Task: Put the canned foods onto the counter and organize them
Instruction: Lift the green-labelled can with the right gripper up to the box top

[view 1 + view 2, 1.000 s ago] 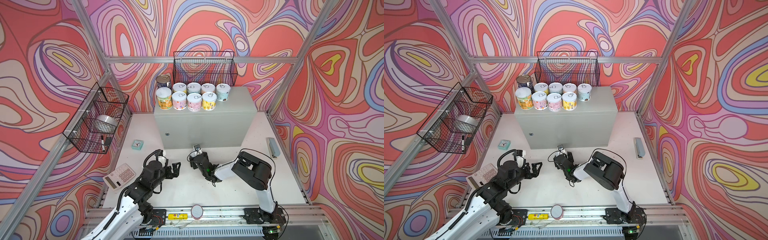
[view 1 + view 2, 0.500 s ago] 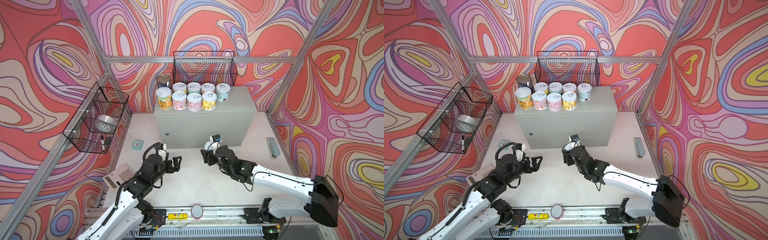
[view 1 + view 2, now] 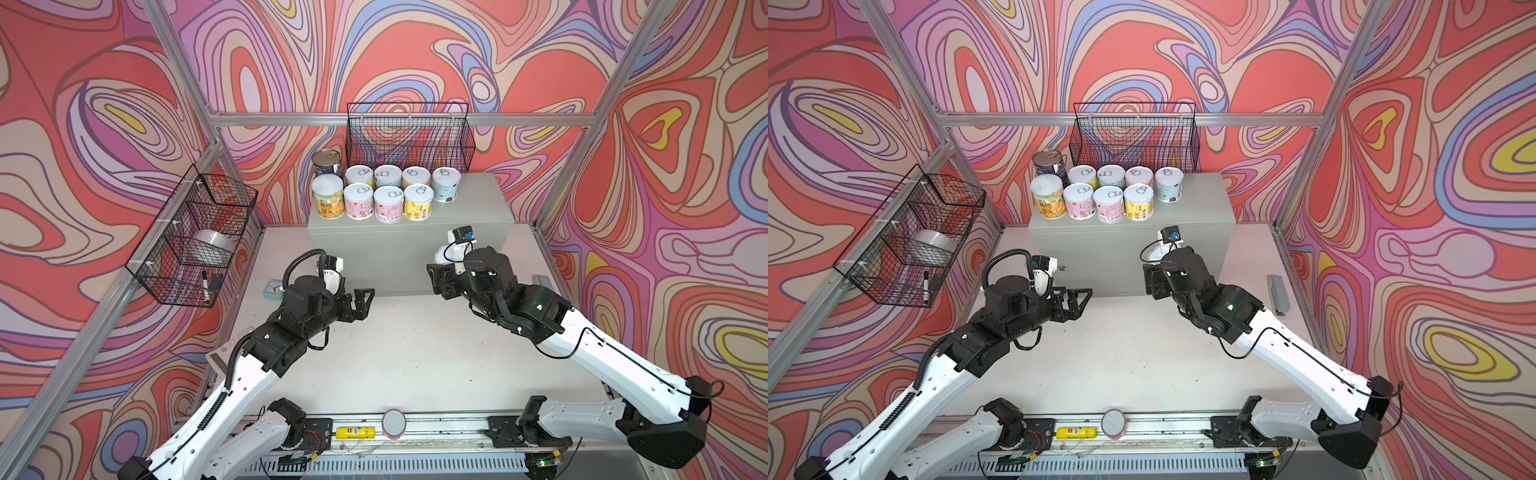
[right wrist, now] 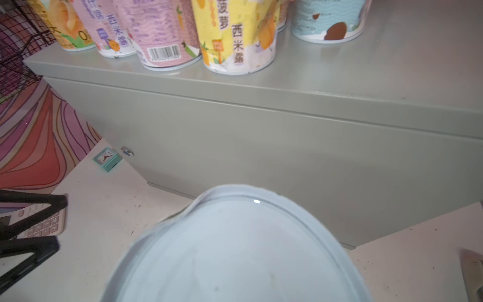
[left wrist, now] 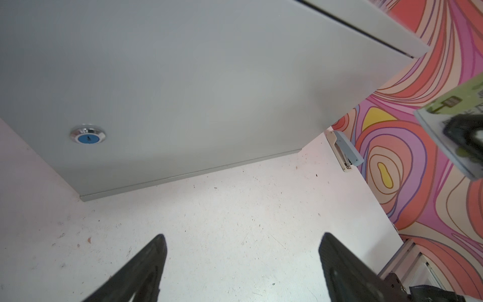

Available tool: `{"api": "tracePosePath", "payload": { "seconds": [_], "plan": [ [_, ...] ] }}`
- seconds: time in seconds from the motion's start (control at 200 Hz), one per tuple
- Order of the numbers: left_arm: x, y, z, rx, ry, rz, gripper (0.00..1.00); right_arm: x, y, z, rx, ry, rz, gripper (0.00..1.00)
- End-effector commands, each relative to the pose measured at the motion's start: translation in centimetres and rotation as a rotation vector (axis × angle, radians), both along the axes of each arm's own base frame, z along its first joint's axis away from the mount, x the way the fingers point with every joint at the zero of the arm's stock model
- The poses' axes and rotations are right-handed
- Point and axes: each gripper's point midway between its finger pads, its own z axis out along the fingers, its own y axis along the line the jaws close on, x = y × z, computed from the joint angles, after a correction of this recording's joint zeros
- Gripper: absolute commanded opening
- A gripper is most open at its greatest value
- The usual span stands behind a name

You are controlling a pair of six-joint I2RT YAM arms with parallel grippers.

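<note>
Right gripper (image 3: pixel 441 268) — clamped on the one tin (image 4: pixel 235 251) not yet shelved, held before the front face of the counter (image 3: pixel 478 199) — is best raised above the top edge first, so that the tin is set down upright beside the yellow tin (image 3: pixel 418 205), closing the front row.

The left arm (image 3: pixel 249 374) reaches forward and low, its gripper (image 3: pixel 368 302) level, jaws wide apart with nothing between them. The right arm (image 3: pixel 615 353) stretches inward, wrist raised, its gripper (image 3: pixel 440 265) clamped around a tin (image 4: pixel 235 248).
</note>
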Motion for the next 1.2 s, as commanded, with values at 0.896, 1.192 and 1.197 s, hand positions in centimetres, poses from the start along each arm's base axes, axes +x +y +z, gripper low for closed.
{"api": "tracePosePath", "payload": {
  "seconds": [0.896, 1.192, 1.197],
  "plan": [
    [0.2, 1.6, -2.5, 0.074, -0.009, 0.059, 0.93, 14.2, -6.5, 7.5, 0.048, -0.102, -0.147, 0.00],
    [0.7, 1.3, -3.1, 0.079, 0.000, 0.057, 0.93, 15.9, -6.1, 6.1, 0.017, -0.076, -0.157, 0.00],
    [0.7, 1.3, -3.2, 0.079, 0.001, 0.057, 0.93, 16.0, -6.2, 6.1, 0.016, -0.076, -0.158, 0.00]
  ]
}}
